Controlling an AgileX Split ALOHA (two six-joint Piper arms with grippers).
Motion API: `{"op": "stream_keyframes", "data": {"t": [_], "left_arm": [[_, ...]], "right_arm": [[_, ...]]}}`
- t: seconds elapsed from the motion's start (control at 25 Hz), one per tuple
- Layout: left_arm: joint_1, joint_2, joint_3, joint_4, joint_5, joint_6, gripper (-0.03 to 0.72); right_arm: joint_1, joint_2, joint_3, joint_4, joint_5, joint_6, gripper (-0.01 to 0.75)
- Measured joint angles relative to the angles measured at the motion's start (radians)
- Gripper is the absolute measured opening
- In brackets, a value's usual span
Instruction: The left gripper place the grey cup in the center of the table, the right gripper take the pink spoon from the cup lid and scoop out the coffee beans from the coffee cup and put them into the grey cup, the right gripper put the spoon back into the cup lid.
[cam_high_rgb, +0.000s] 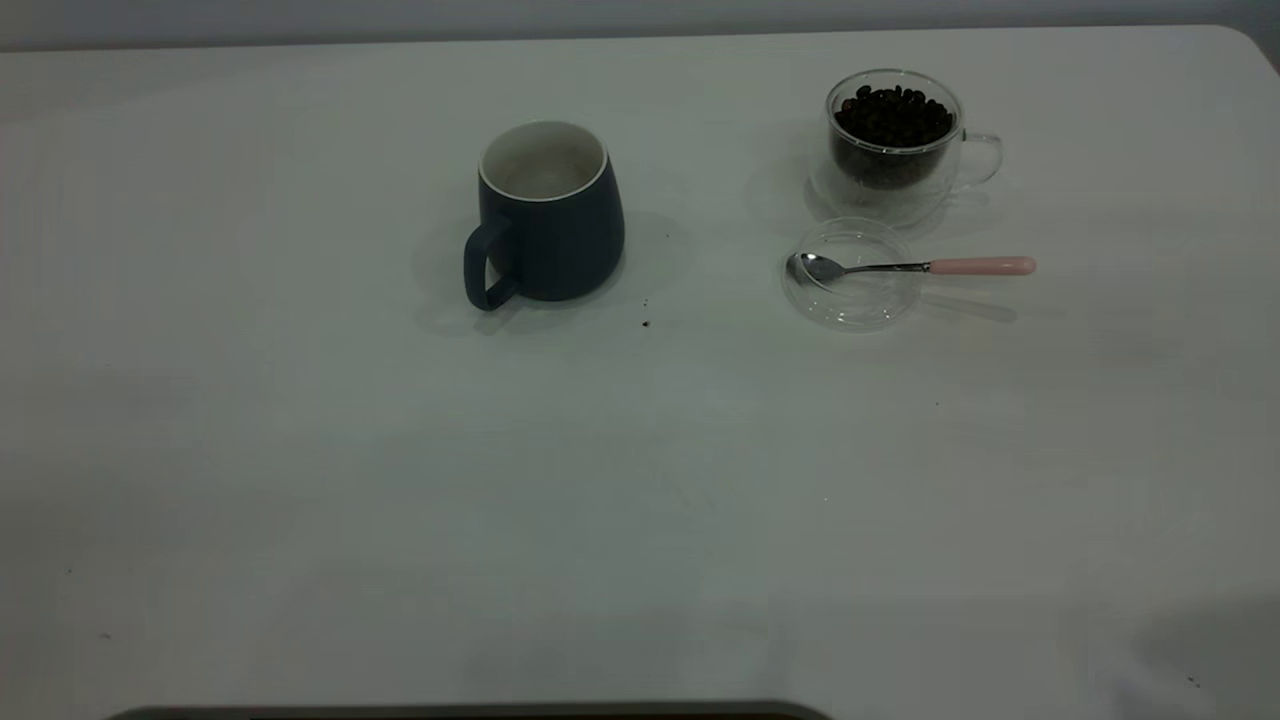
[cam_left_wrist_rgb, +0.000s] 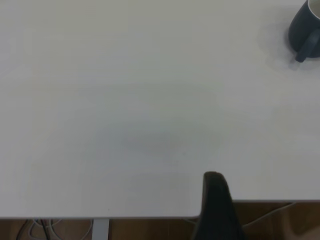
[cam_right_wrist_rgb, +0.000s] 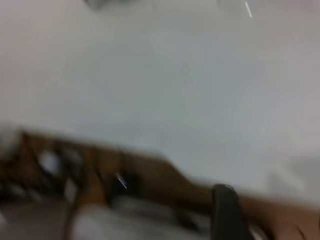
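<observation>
Surface is seen as a wide white top with rounded corners and a few tiny dark specks. On it the grey cup stands upright near the middle of the far half, its white inside showing and its loop handle turned toward the near left. In the left wrist view the left pincer is seen only as one dark finger at the near edge of the surface, well apart from the grey cup, and whether it is spread or pressed together cannot be told. The coffee cup stands further right, filled with coffee beans. Just in front of it the cup lid lies flat, and the pink spoon is laid across it, bowl inside the lid and handle reaching past the rim. The right pincer appears blurred over the surface's edge, far from these things; how far open or closed it is cannot be told.
</observation>
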Motion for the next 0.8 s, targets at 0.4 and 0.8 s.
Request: {"op": "stream_keyframes", "data": {"t": [0.4,0.8], "left_arm": [[0.000,0.000,0.000,0.000,0.000,0.000,0.565],[0.000,0.000,0.000,0.000,0.000,0.000,0.565]], "right_arm": [[0.006,-0.343,0.014,-0.507,0.185,0.300,0.469],[0.022,-0.532,0.029,-0.532,0.170,0.371,0.469]]}}
